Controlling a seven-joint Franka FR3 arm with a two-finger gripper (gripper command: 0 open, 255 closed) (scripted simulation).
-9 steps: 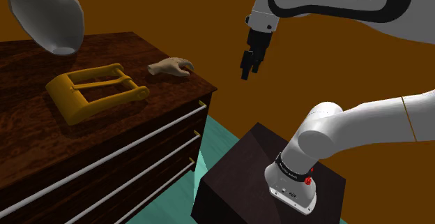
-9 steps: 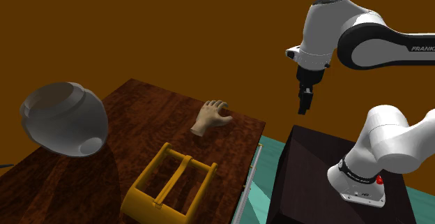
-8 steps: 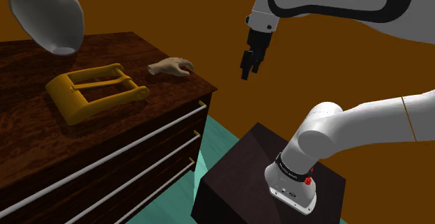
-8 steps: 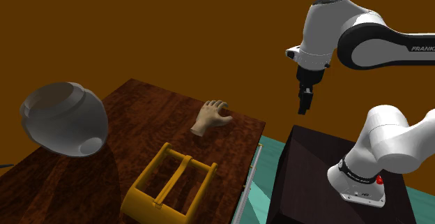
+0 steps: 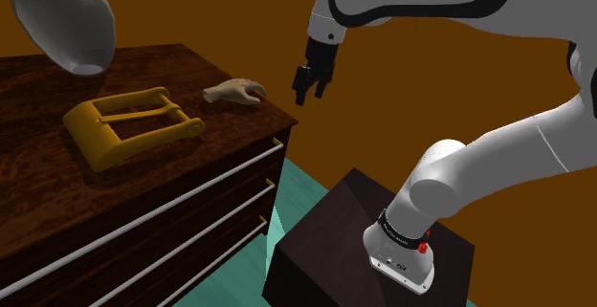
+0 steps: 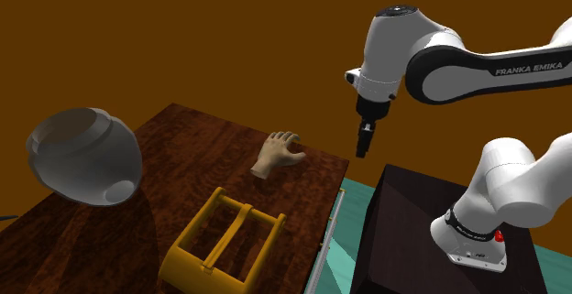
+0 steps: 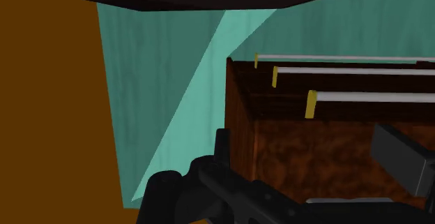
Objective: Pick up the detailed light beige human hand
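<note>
The light beige human hand (image 5: 232, 91) lies palm down near the far corner of the dark wooden dresser top (image 5: 191, 66); in the second exterior view the hand (image 6: 278, 152) has its fingers curled toward the back wall. My black gripper (image 5: 307, 92) hangs open in the air, just past the dresser's corner, to the shoulder view's right of the hand and above it. In the second exterior view the gripper (image 6: 364, 148) points down, apart from the hand. The wrist view looks down past both black fingers (image 7: 399, 158) at the dresser's corner.
A yellow buckle-shaped frame (image 5: 129, 123) lies mid-dresser, and a grey vase (image 5: 65, 18) stands toward the shoulder view's left. Drawer fronts carry long grey handles (image 7: 348, 70). My dark stand (image 5: 335, 229) sits on teal floor (image 7: 160, 83) beside the dresser. An orange-brown wall lies behind.
The arm has swung toward the dresser: the gripper moved to the shoulder view's left and slightly up, closer to the hand. The hand, frame and vase have not moved.
</note>
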